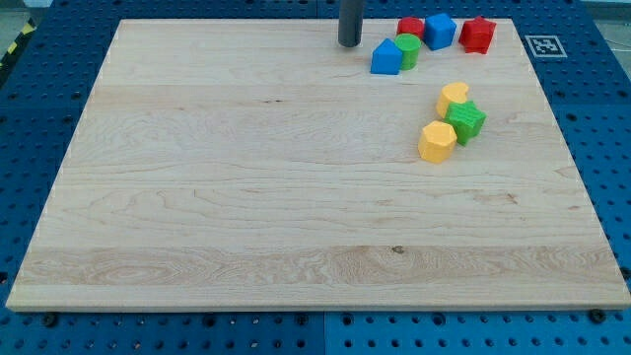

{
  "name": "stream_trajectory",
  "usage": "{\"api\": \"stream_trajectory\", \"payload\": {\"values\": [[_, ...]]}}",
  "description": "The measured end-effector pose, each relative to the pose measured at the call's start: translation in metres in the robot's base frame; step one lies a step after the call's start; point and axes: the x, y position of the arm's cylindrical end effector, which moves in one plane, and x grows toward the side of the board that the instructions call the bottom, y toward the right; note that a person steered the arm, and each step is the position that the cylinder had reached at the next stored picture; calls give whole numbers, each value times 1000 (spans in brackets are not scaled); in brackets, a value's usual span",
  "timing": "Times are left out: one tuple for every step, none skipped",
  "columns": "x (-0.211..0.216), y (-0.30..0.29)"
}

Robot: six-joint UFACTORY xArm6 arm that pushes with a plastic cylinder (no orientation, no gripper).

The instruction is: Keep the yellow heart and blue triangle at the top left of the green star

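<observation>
My tip [349,43] rests near the counter's [246,197] top edge, just left of the blue triangle [385,58]; no fingers here. The yellow heart [453,98] touches the green star [466,120].

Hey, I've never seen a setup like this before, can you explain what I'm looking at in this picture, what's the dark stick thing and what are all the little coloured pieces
This is one camera looking down at a slant on a wooden board that lies on a blue perforated table. The dark stick is the end of a robot arm. It has no hand, so nothing is held; it only pushes pieces with my tip, now near the view's top, just left of the blue triangle.

A green block touches that triangle. Further right along the top edge sit a red block, a blue cube and another red block.

Lower right is a tight cluster: the yellow heart against the upper left of the green star, and a yellow block at the star's lower left.
</observation>
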Motion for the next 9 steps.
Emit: {"api": "stream_trajectory", "payload": {"values": [[6,14],[32,27],[55,35],[47,35],[45,39],[45,40],[47,59],[58,78],[72,87]]}}
